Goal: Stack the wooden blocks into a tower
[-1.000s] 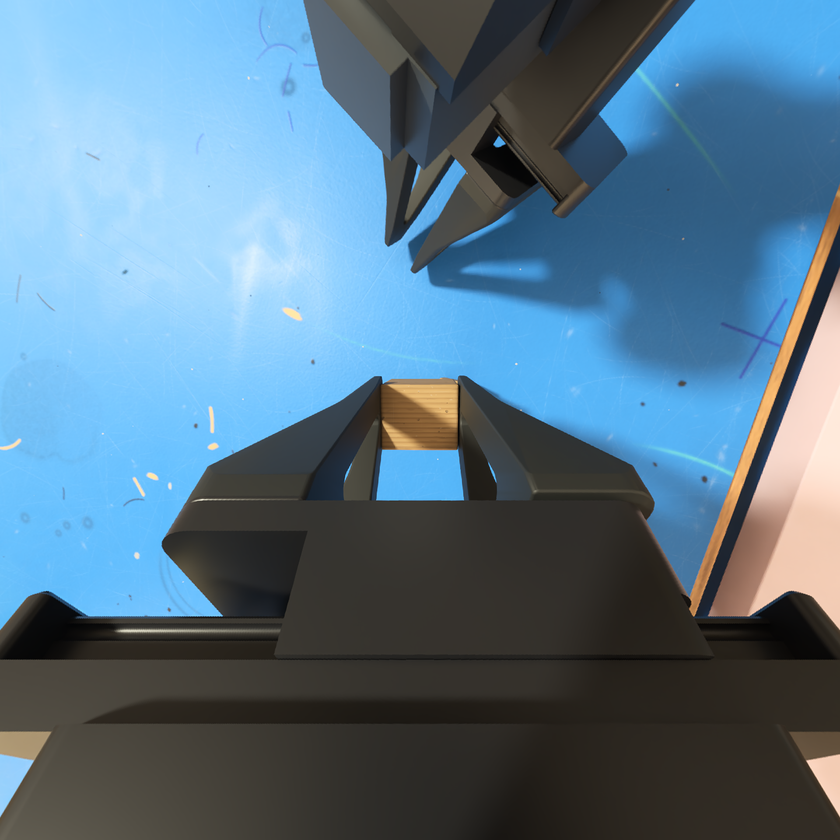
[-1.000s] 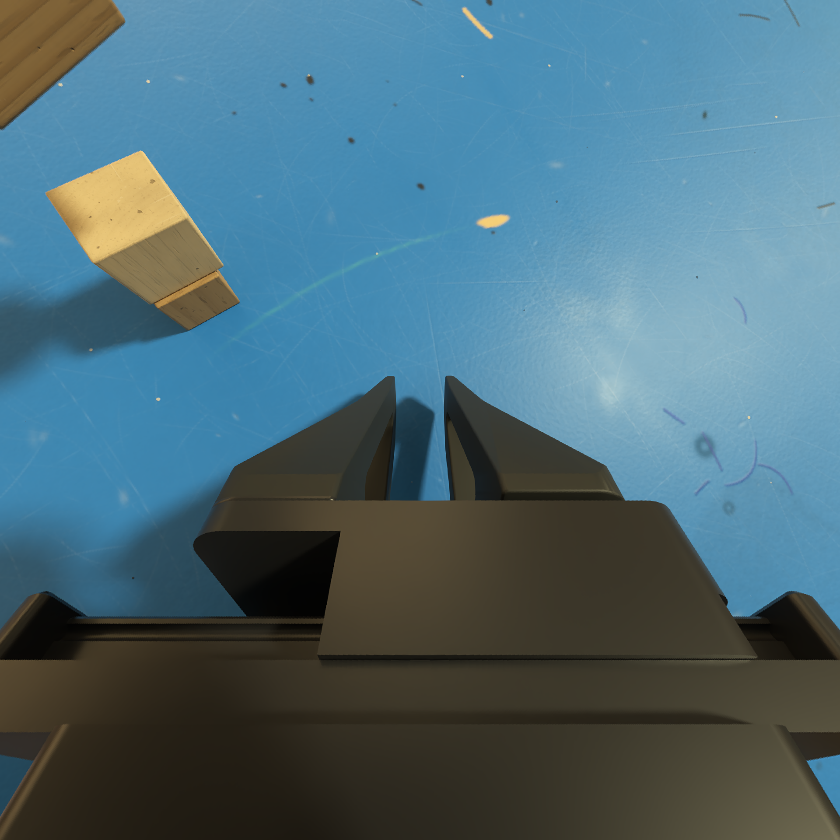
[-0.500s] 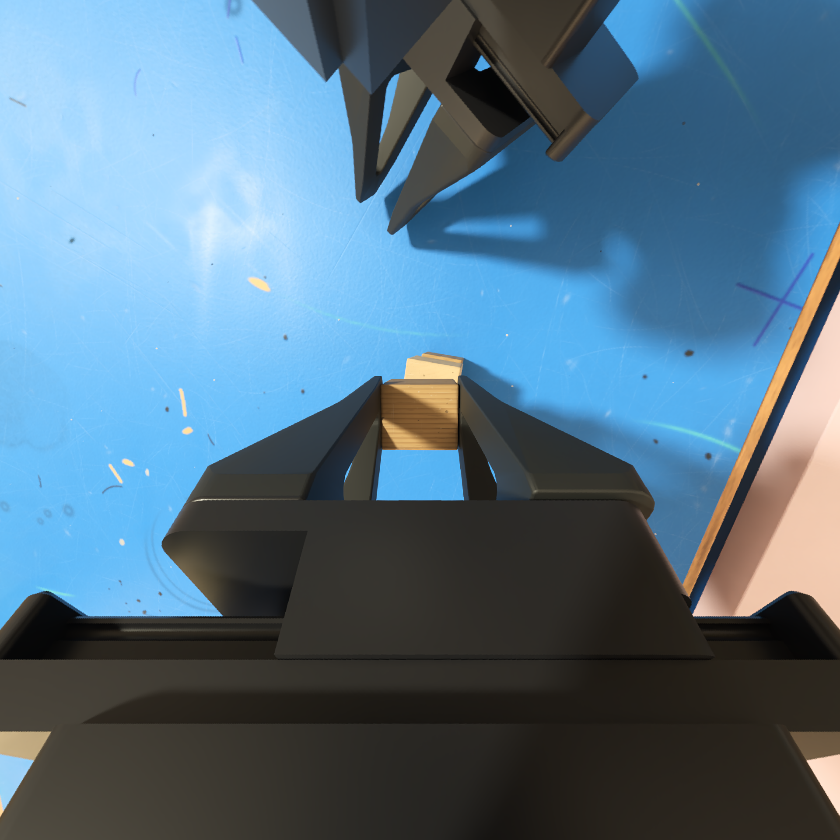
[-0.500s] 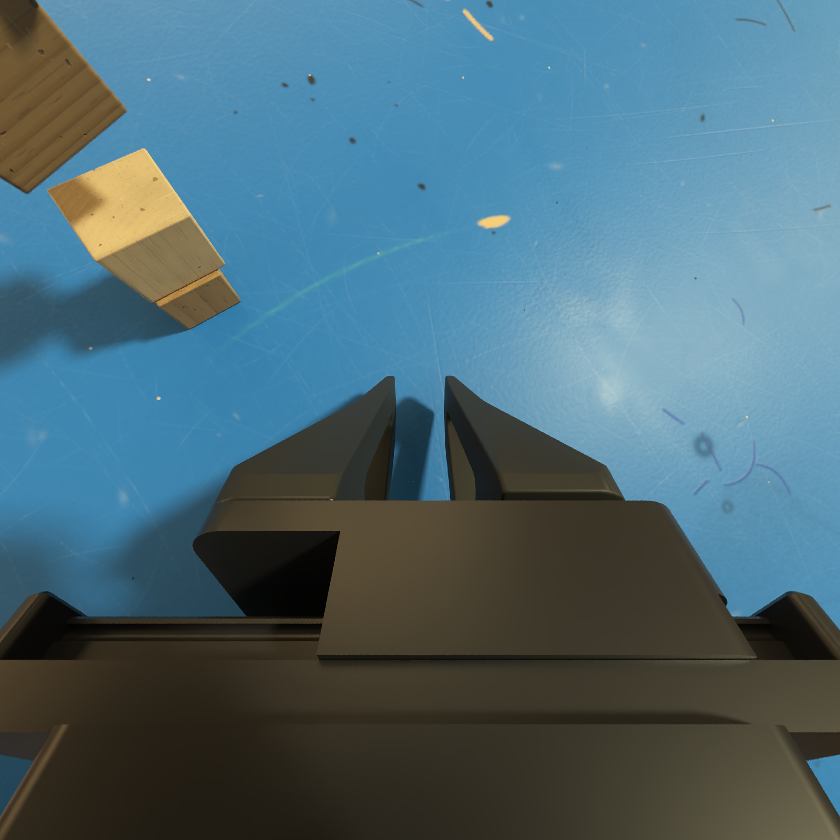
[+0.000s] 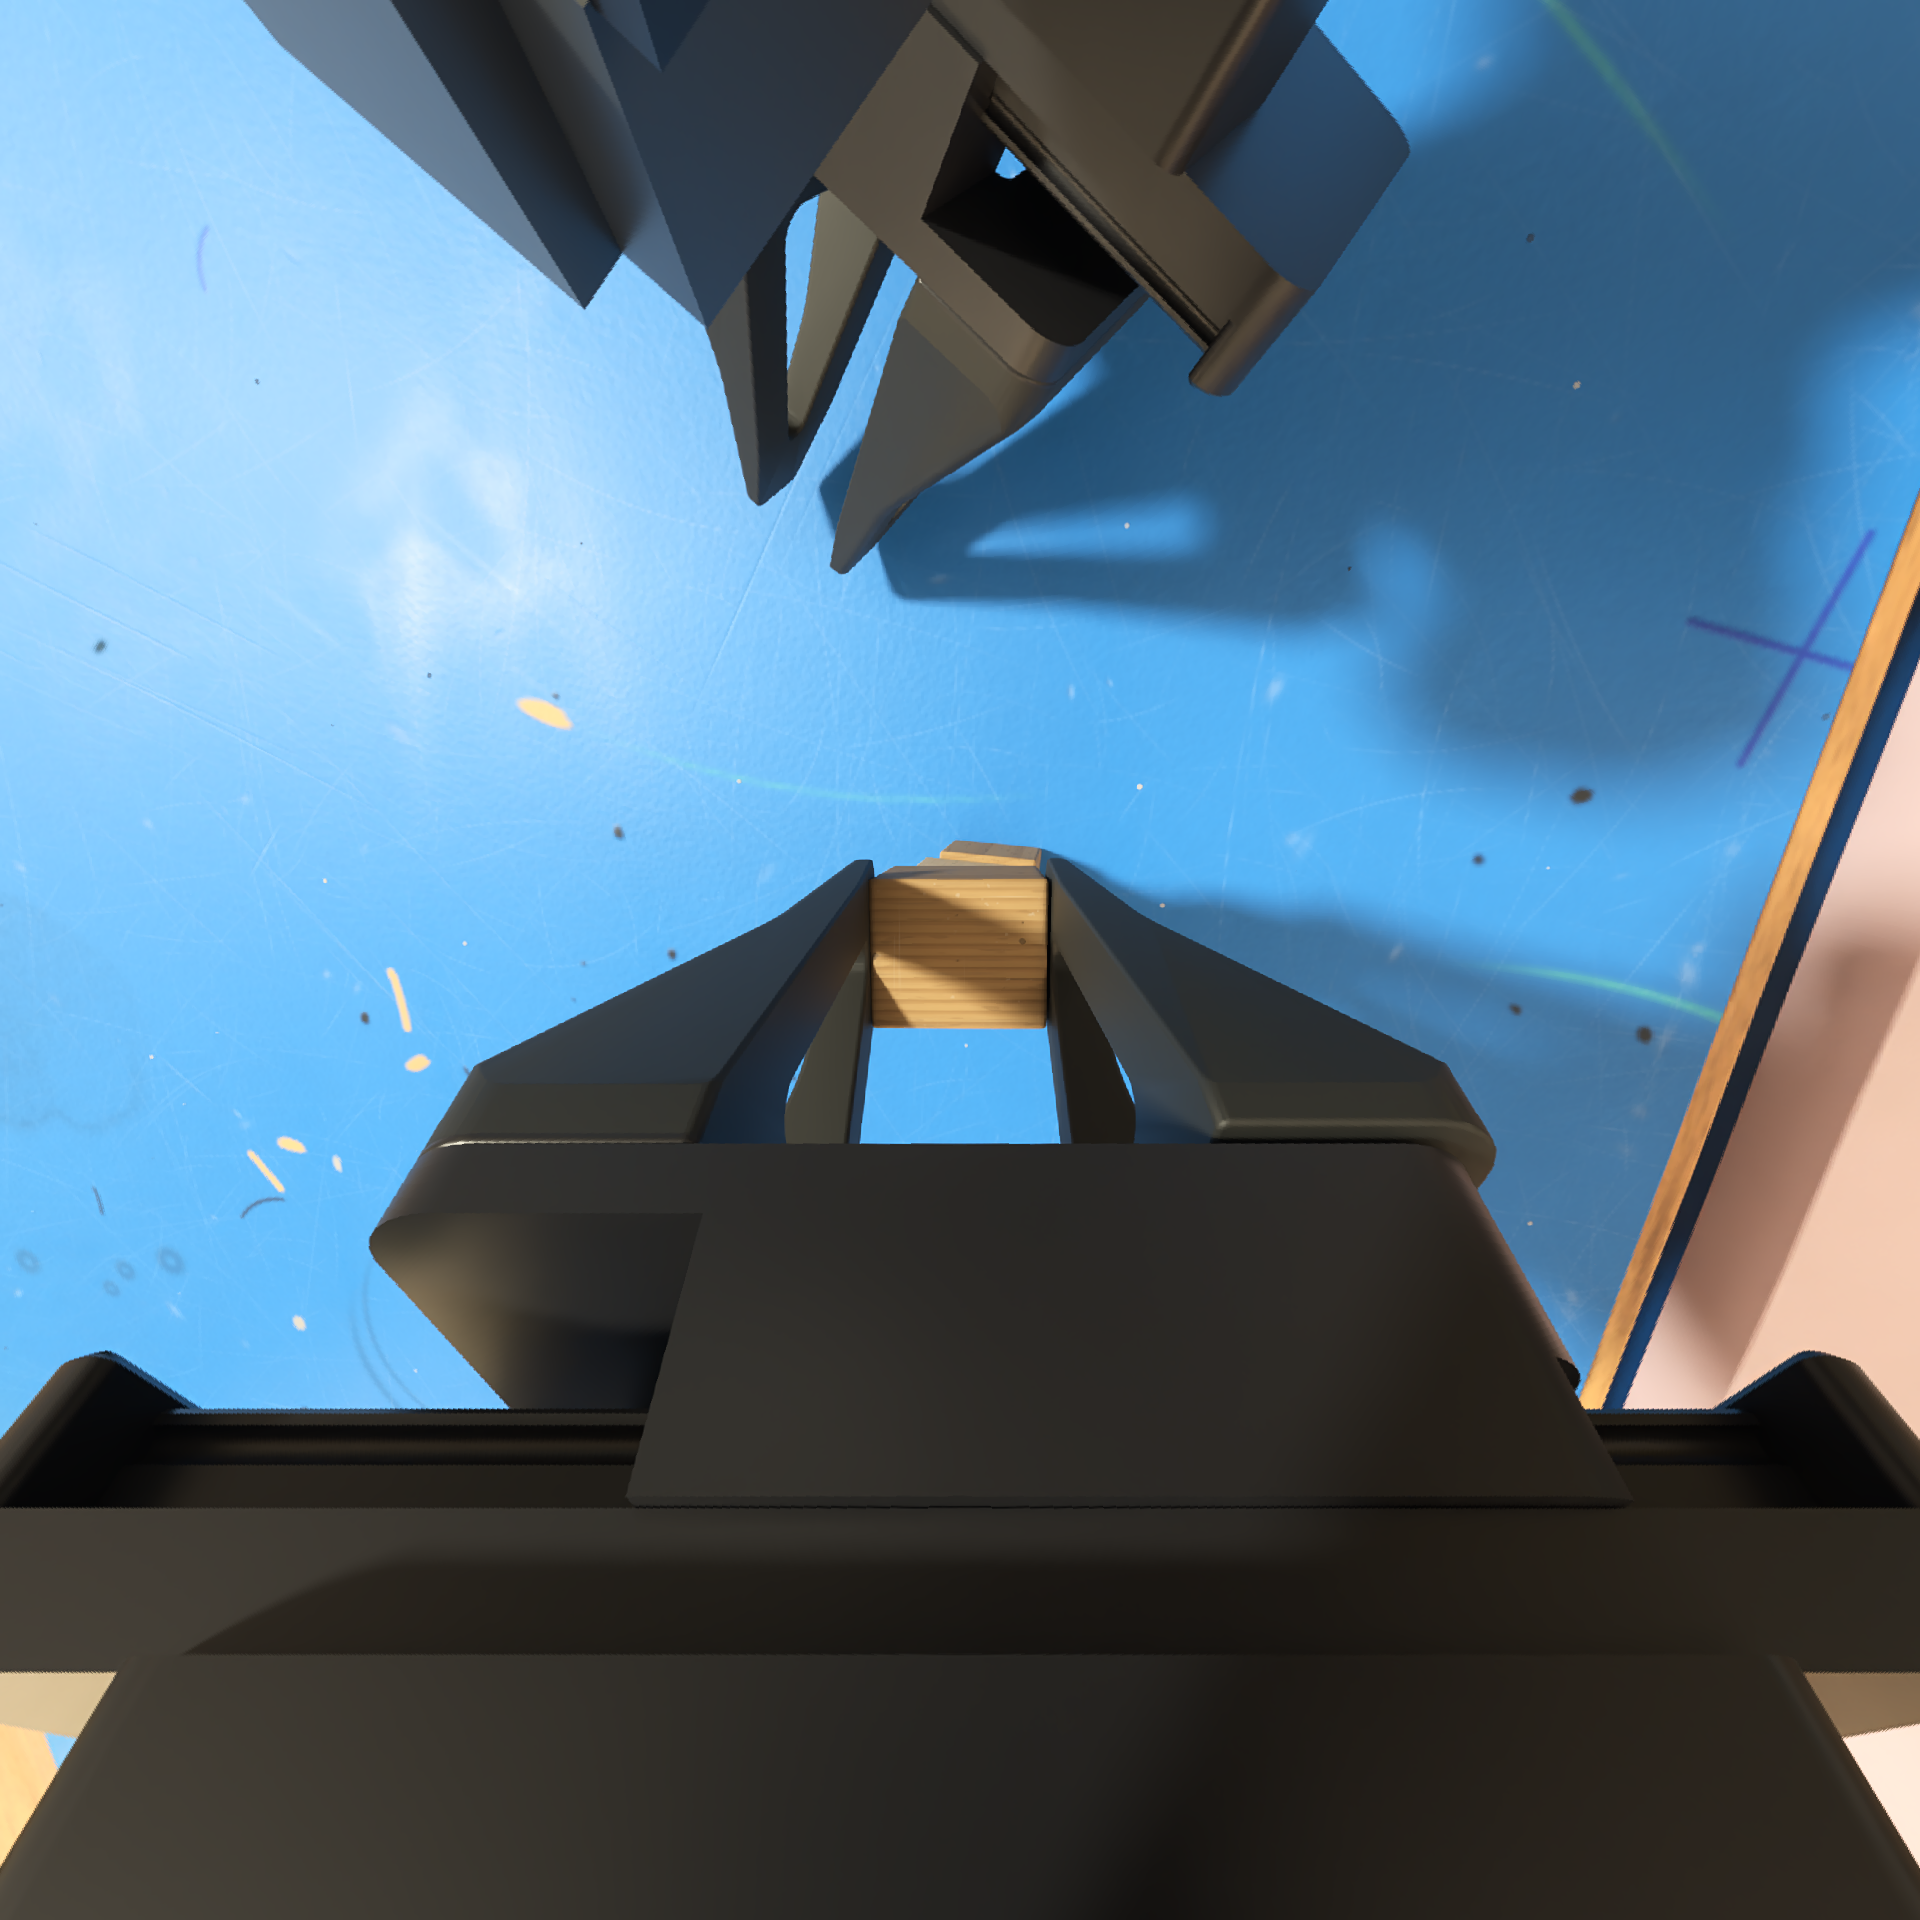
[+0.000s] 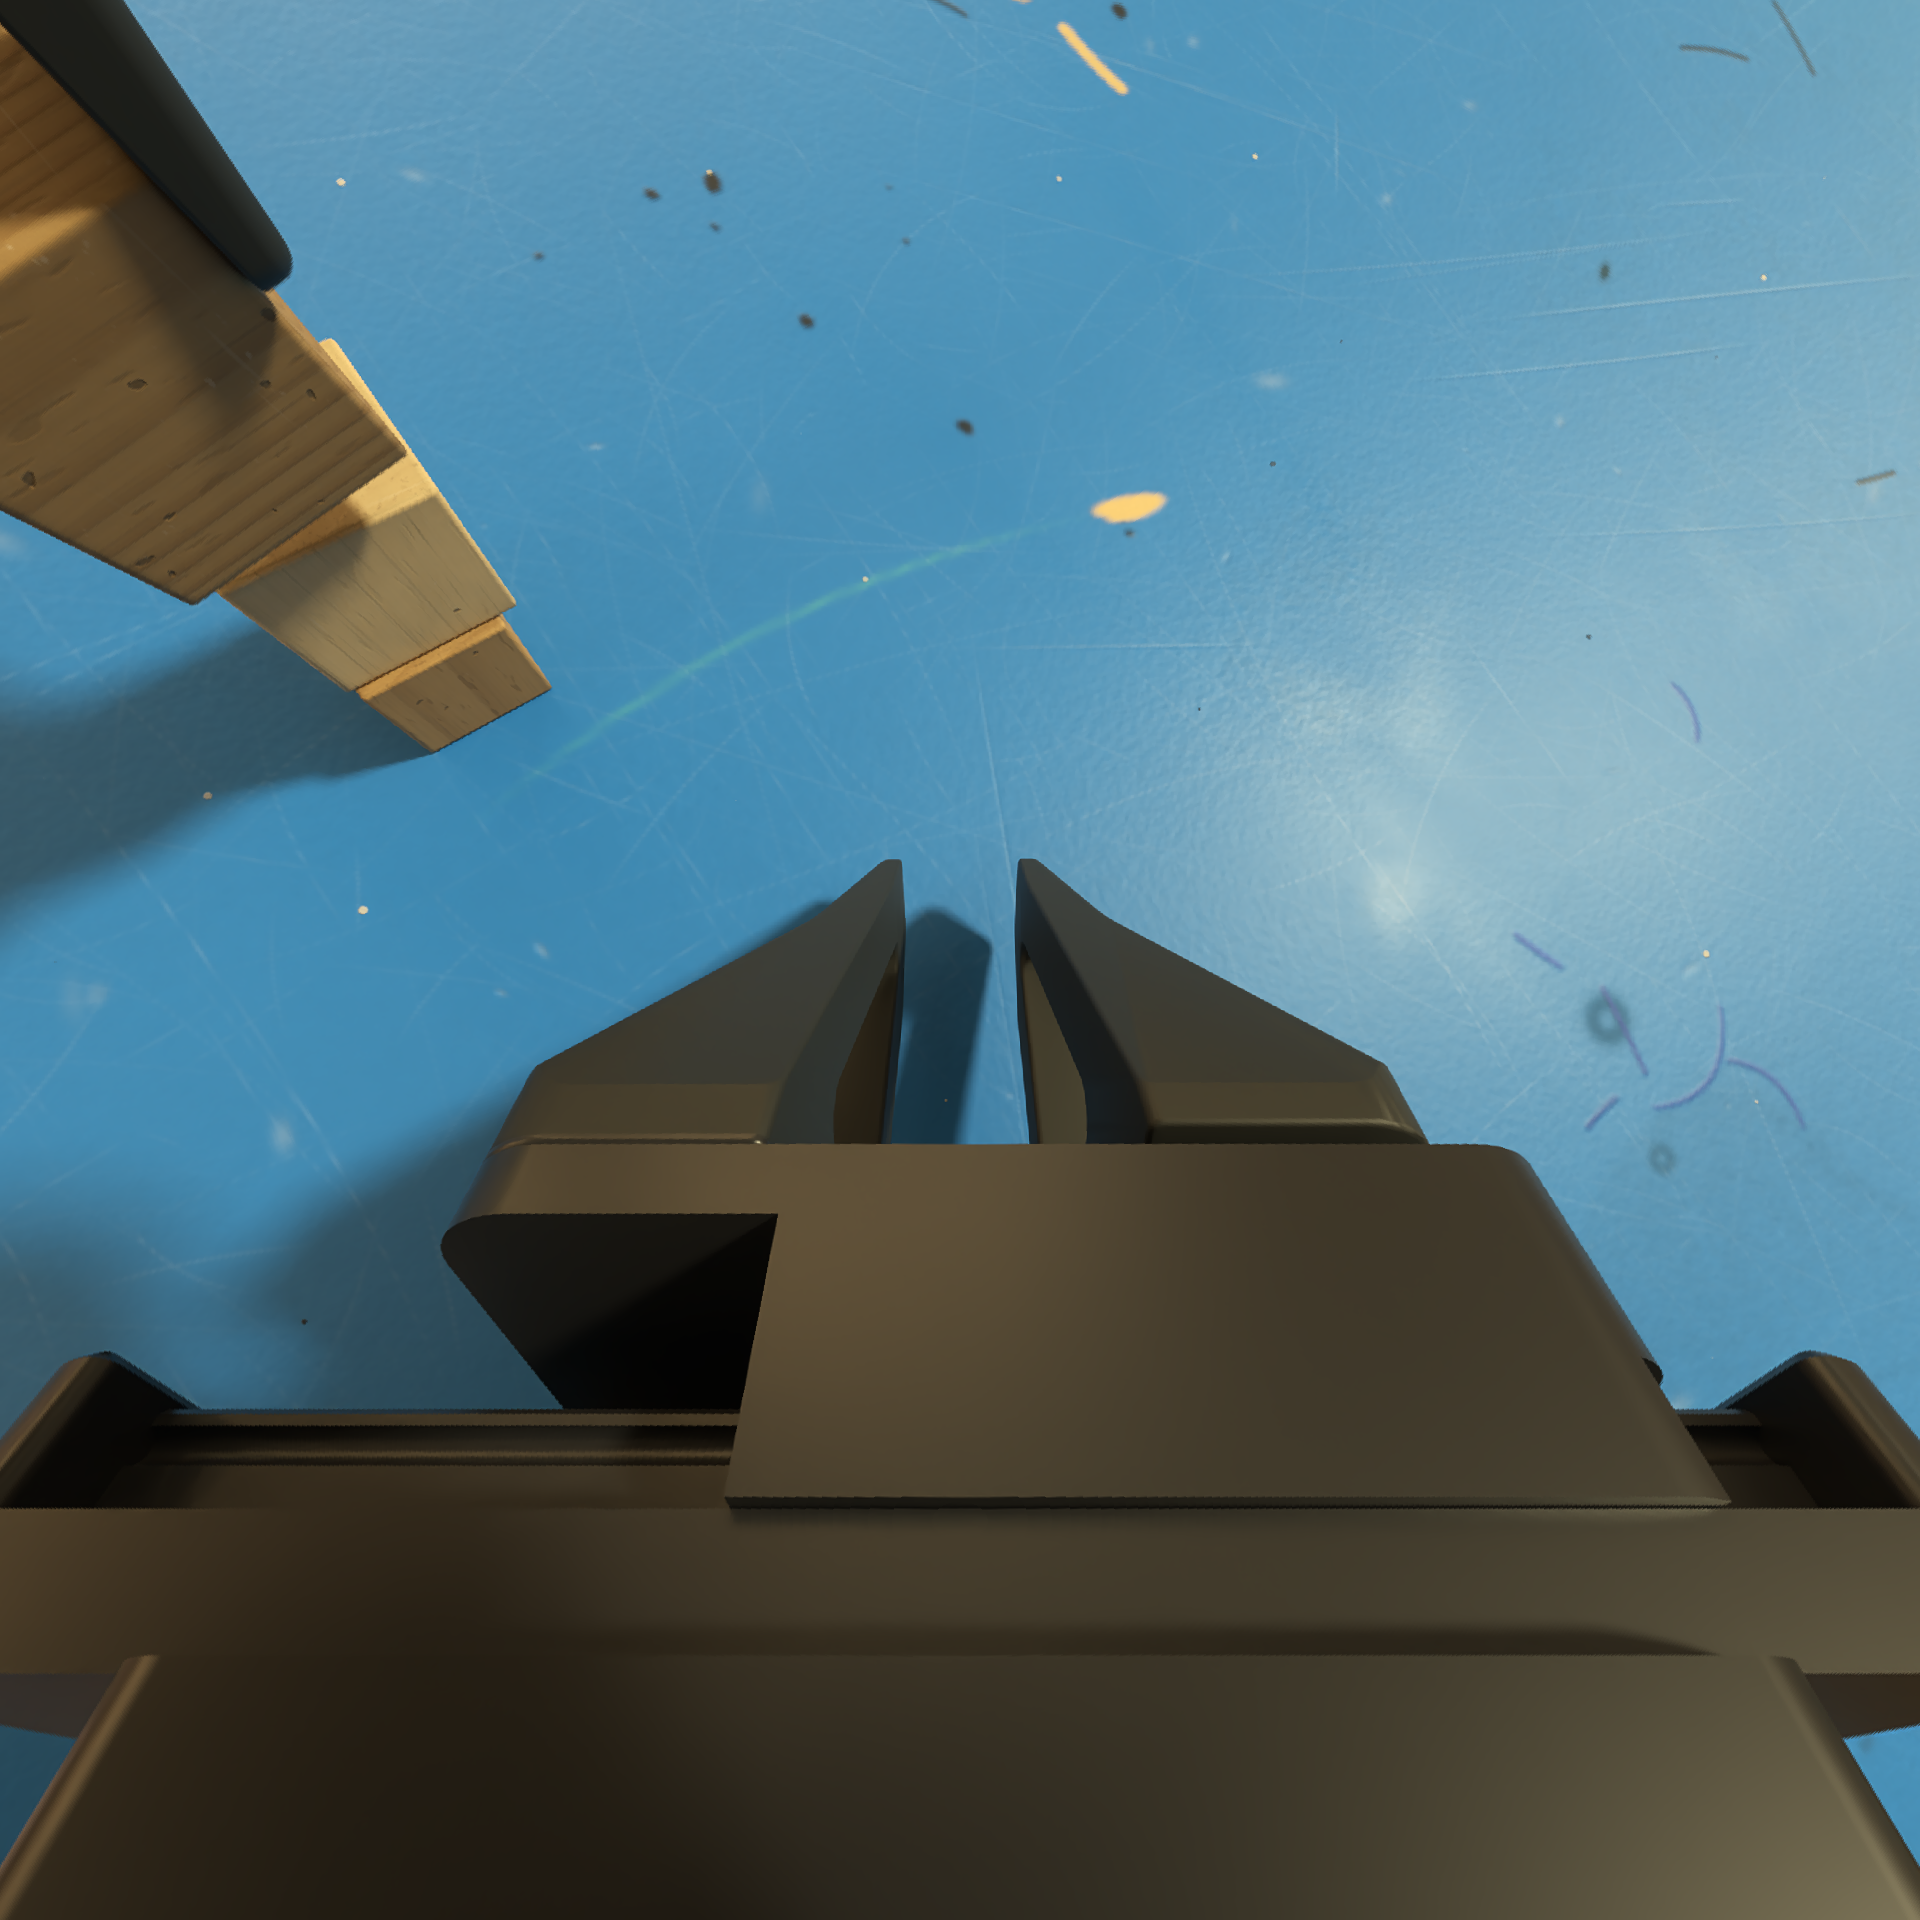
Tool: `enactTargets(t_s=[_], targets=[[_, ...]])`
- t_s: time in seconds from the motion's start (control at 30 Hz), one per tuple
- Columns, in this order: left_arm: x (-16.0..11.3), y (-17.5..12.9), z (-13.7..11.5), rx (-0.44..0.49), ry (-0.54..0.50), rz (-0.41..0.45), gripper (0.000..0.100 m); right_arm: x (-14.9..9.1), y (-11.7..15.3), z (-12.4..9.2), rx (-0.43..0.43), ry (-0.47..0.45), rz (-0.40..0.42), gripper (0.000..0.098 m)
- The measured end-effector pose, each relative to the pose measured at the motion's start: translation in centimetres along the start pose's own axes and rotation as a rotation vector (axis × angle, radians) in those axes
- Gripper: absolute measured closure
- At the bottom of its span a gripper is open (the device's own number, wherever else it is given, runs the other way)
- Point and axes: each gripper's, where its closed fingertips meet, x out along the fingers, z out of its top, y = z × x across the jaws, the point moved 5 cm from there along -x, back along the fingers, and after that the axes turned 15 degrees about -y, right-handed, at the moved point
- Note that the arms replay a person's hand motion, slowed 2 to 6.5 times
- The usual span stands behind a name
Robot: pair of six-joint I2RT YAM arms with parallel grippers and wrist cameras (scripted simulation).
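Left claw [image 5: 958, 883] clamped on a wooden block [image 5: 957, 951], gripped across two opposite flat faces near the fingertips. Directly beyond and beneath the held block, the two-block stack [image 6: 416, 613] stands on the blue surface [image 5: 416, 623]; only its top edges show past the fingertips. Right claw [image 6: 959, 883] carries nothing, fingers nearly together with a narrow gap, the stack ahead to its left. The block appears rigid, light and smooth-sided: it should tolerate a firm pinch but may slide if set off-centre. Best hold is judged mid-face, keeping the underside level over the stack.
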Motion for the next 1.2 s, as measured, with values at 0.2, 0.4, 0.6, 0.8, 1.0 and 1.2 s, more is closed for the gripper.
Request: enactTargets(t_s=[0.2, 0.4, 0.6, 0.8, 1.0, 1.2], targets=[[0.18, 0.02, 0.01, 0.0, 0.0, -0.017, 0.073, 0.0, 0.01, -0.01, 0.001, 0.0, 0.0, 0.0799], [0.17, -0.13, -0.14, 0.01, 0.002, -0.043, 0.073, 0.0, -0.04, 0.02, 0.006, 0.003, 0.004, 0.0802], [0.28, -0.25, -0.28, 0.027, 0.004, -0.064, 0.073, 0.02, -0.07, 0.02, 0.007, 0.003, 0.004, 0.0803], [0.45, -0.04, -0.41, 0.039, 0.011, -0.077, 0.073, 0.02, -0.07, 0.02, 0.007, 0.003, 0.004, 0.0804], [0.53, 0.18, -0.39, 0.039, 0.005, -0.086, 0.073, 0.02, -0.07, 0.02, 0.007, 0.003, 0.004, 0.0803], [0.5, 0.3, -0.46, 0.036, 0.002, -0.091, 0.073, 0.02, -0.07, 0.02, 0.007, 0.003, 0.004, 0.0803]])
